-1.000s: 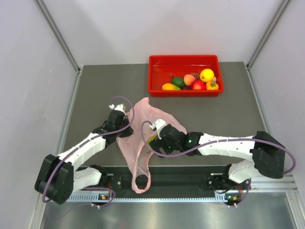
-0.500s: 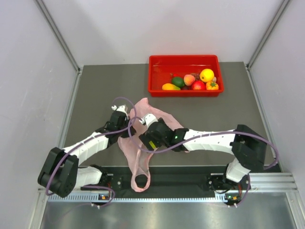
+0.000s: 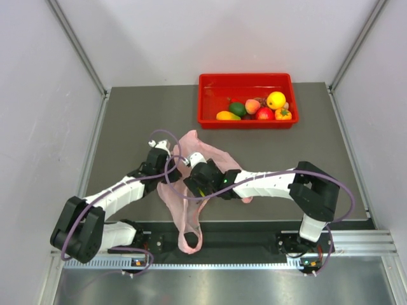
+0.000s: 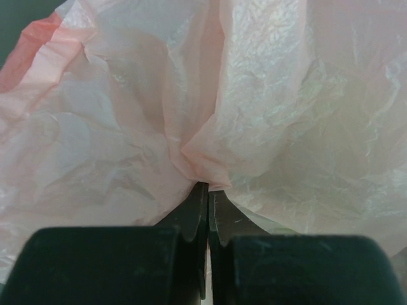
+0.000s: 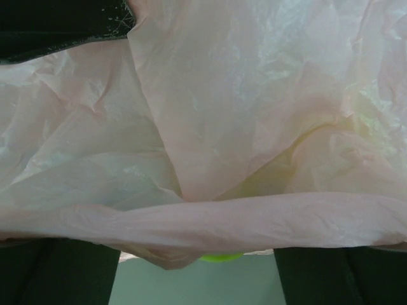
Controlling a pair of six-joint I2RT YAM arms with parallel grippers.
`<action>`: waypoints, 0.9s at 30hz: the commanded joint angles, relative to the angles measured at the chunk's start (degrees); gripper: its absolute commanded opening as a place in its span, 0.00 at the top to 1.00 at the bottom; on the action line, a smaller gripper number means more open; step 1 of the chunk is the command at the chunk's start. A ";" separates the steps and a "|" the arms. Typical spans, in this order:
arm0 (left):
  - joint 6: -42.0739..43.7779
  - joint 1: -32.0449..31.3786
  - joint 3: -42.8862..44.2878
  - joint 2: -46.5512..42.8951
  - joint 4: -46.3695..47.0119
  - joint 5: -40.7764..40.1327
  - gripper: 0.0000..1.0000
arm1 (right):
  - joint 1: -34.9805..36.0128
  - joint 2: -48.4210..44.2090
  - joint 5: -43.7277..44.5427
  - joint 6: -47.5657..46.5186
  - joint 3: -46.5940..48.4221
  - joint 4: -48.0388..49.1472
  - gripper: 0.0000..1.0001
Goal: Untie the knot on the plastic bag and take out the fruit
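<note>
The pale-pink plastic bag [image 3: 202, 159] lies crumpled on the grey table between both arms, and one handle loop [image 3: 189, 236] trails over the near edge. I cannot make out a knot. My left gripper [image 3: 166, 168] is at the bag's left edge, its jaws shut on a fold of pink film [image 4: 208, 187]. My right gripper [image 3: 193, 182] lies over the bag's middle. Its jaws are wide apart [image 5: 197, 249] with a band of bag film stretched across them. A yellow-green fruit [image 5: 220, 257] peeks out under that film. The rest of the bag's contents are hidden.
A red tray [image 3: 208, 95] at the back centre holds several fruits, among them a round yellow one [image 3: 276, 100], a peach [image 3: 252, 105] and a dark green one [image 3: 237, 108]. Grey walls close in both sides. The arm bases sit on the rail at the near edge.
My right arm has swung left and its gripper now sits farther left over the bag's middle. The bag has bunched up slightly. My left gripper has stayed in place.
</note>
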 commanded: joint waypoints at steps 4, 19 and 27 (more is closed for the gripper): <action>-0.76 0.16 -0.74 -1.48 2.83 1.30 1.00 | -1.92 -0.95 -5.66 1.17 -1.27 2.83 0.39; -1.12 0.25 0.76 -3.51 2.04 1.82 1.00 | -5.18 -29.07 -38.52 -9.27 -7.25 -15.06 1.00; -1.73 0.25 1.02 -2.72 2.83 3.85 1.00 | -21.84 -36.21 -35.38 -13.34 -1.28 -11.50 1.00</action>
